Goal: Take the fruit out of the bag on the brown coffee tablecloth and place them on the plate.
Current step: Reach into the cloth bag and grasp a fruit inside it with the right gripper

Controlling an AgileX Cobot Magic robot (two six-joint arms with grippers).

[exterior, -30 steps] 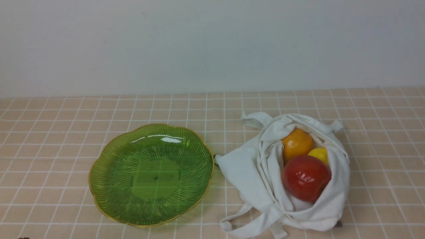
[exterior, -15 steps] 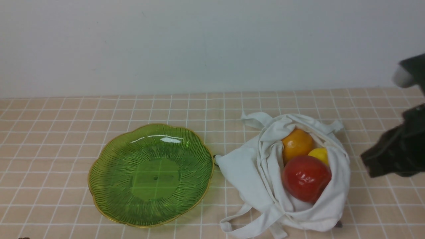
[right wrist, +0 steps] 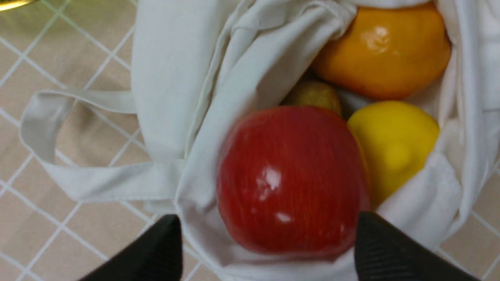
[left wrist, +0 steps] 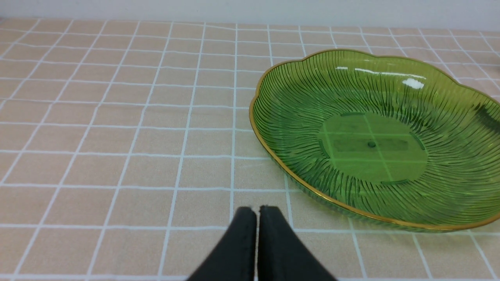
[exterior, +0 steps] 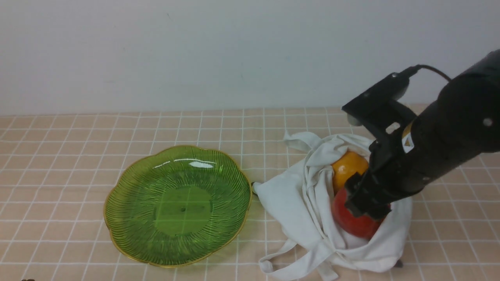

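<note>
The white bag (exterior: 297, 203) lies open on the checked tablecloth (exterior: 78, 156), right of the green plate (exterior: 177, 205). Inside are a red apple (right wrist: 291, 177), an orange (right wrist: 384, 50), a yellow lemon (right wrist: 394, 146) and a brown kiwi (right wrist: 312, 95) half hidden behind the apple. My right gripper (right wrist: 269, 234) is open above the bag, its fingers still higher than the apple. In the front view it covers part of the apple (exterior: 351, 224) and the orange (exterior: 345, 166). My left gripper (left wrist: 257, 212) is shut and empty over the cloth, near the plate's rim (left wrist: 312, 189).
A plain pale wall (exterior: 234, 50) stands behind the table. The bag's strap handles (exterior: 281, 261) trail onto the cloth at the front, another loop (exterior: 300, 140) at the back. A small dark object (exterior: 253, 183) sits between plate and bag.
My right arm has swung in from the right edge and now hangs over the bag, fingers above the apple. It hides the lemon in the front view. Plate and bag have not moved.
</note>
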